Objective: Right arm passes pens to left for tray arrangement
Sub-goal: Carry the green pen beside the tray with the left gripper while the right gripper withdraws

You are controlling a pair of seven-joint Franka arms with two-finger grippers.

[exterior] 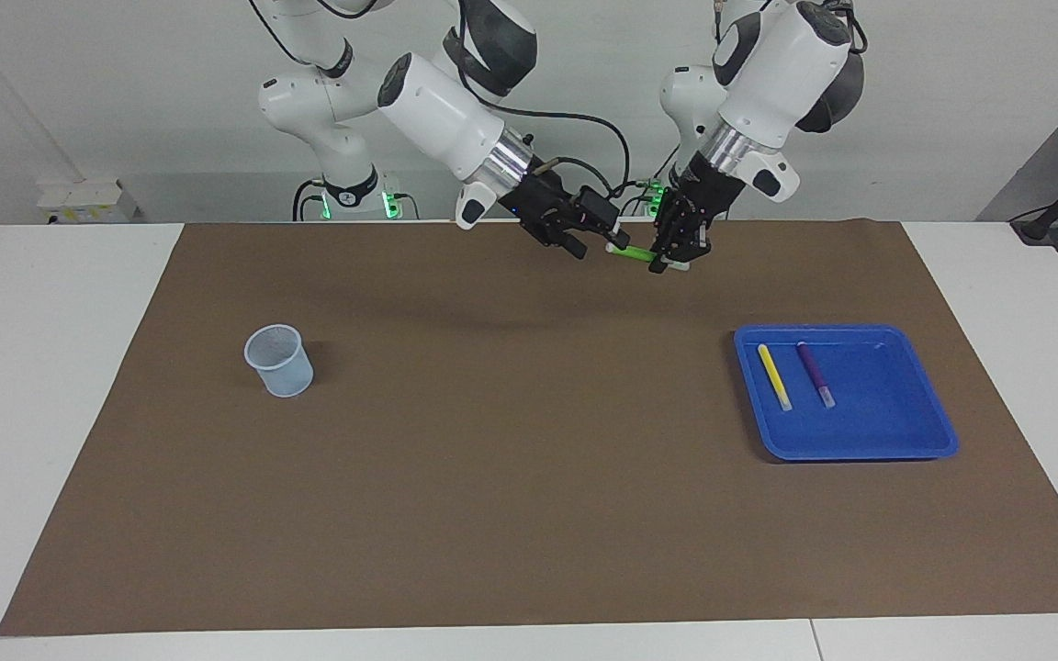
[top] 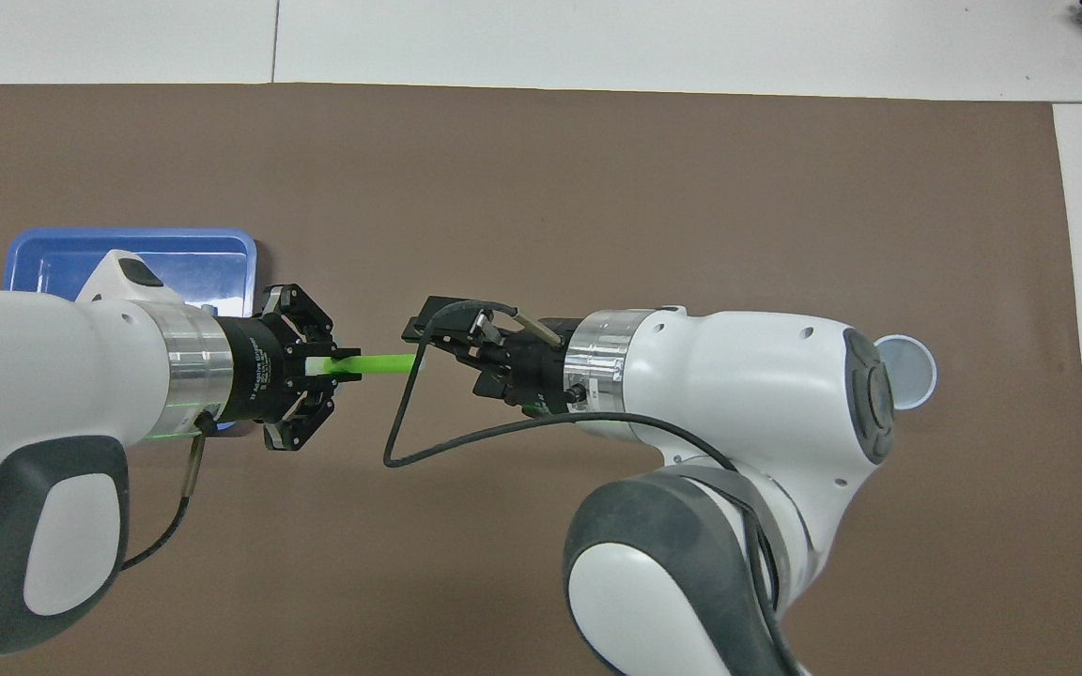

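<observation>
Handover in mid-air over the brown mat (exterior: 492, 477) on the white table (exterior: 51, 386), near the middle of the mat. Green pen (exterior: 635, 252), lying nearly level, pale end toward the left arm, bridging the gap between the two pincers. Left pincer (exterior: 676, 257), reaching down from the left arm (exterior: 768, 83), fingers closed around the pale end of the green pen; same grip clear from overhead, black fingers (top: 339, 361) pinching the pen (top: 379, 362) on both sides. Right pincer (exterior: 598, 234) at the green end, coming in from the right arm (exterior: 442, 115); from overhead, right pincer (top: 433, 338) just meeting the tip of the pen, but open, having already let go. Blue tray (exterior: 906, 441) flat on the mat toward the left arm's end of the table, about as far from the robots as the handover. Yellow pen (exterior: 774, 376) and purple pen (exterior: 815, 374) lying in the tray, side by side, apart, roughly parallel, pale ends pointing away from the robots. Remaining part of the tray bare. Translucent mesh cup (exterior: 280, 360) upright on the mat toward the right arm's end, well apart from both pincers and from the tray.
</observation>
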